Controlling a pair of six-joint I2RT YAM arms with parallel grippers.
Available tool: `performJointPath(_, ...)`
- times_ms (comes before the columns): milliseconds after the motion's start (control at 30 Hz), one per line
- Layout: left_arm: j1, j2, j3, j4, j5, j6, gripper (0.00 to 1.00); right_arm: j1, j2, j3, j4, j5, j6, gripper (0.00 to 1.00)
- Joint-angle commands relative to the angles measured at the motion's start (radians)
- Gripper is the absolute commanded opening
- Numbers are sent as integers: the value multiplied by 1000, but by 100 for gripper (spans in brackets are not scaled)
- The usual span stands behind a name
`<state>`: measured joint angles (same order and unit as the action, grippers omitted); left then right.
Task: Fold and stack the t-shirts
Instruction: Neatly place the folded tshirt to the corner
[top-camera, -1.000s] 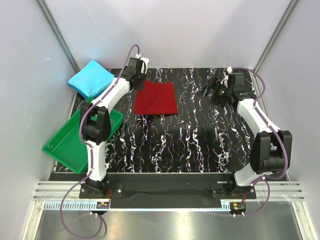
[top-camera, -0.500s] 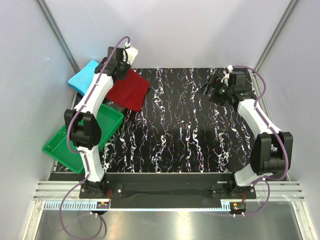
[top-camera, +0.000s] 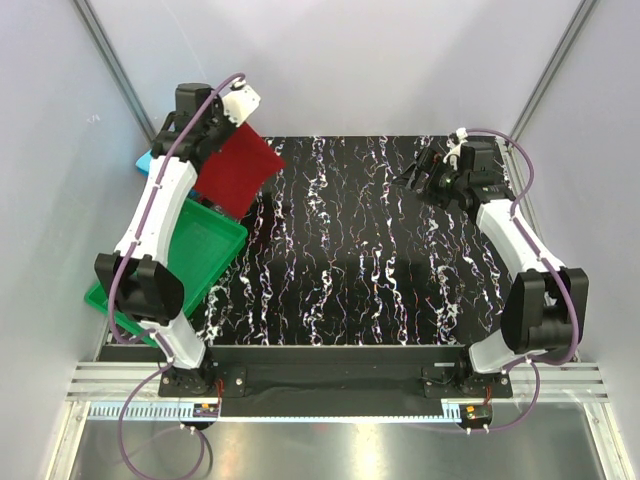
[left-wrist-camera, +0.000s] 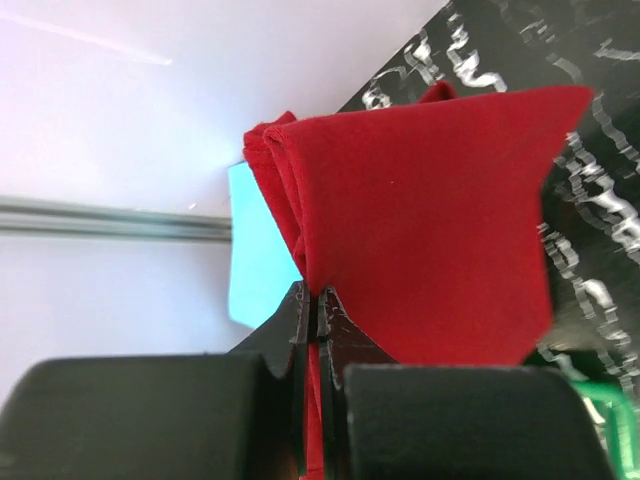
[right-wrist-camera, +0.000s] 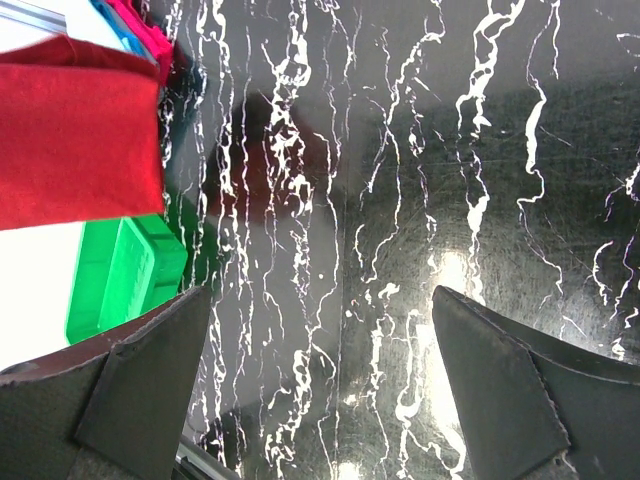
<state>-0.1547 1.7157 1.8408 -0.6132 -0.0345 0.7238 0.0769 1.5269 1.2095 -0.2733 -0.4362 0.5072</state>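
The folded dark red t-shirt (top-camera: 235, 172) hangs from the left gripper (left-wrist-camera: 315, 303), its jaws pinching one edge, above the green tray's (top-camera: 215, 245) far corner. The cyan-blue t-shirt (left-wrist-camera: 260, 250) lies beyond those jaws. The right gripper (right-wrist-camera: 320, 380) hovers over the table (top-camera: 380, 260) with its jaws spread wide.

blue t-shirt (left-wrist-camera: 262, 250) mostly behind red t-shirt (left-wrist-camera: 430, 220)

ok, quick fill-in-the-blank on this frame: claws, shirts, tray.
1. The left claw is ____ on the red t-shirt.
2. The right claw is open and holds ____.
3. The tray at the left edge of the table is ____.
4. The blue t-shirt lies at the table's far ____ corner.
Missing words: shut; nothing; green; left.
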Motion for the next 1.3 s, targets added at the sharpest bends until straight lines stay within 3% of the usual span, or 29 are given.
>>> performJointPath(0, 43, -48, -3, 69, 28, 91, 0, 6, -59, 9, 43, -12, -4, 100)
performJointPath(467, 80, -113, -54, 174, -13, 241, 0, 4, -86, 7, 45, 5, -21, 100)
performJointPath(667, 93, -133, -134, 326, -58, 351, 0, 4, -85, -8, 51, -16, -16, 100)
performJointPath(900, 141, -44, -83, 346, -25, 431, 0, 4, -122, -1, 57, -10, -18, 100)
performJointPath(1267, 174, -174, -179, 392, 64, 516, 0, 6, -120, 5, 69, -7, -16, 100)
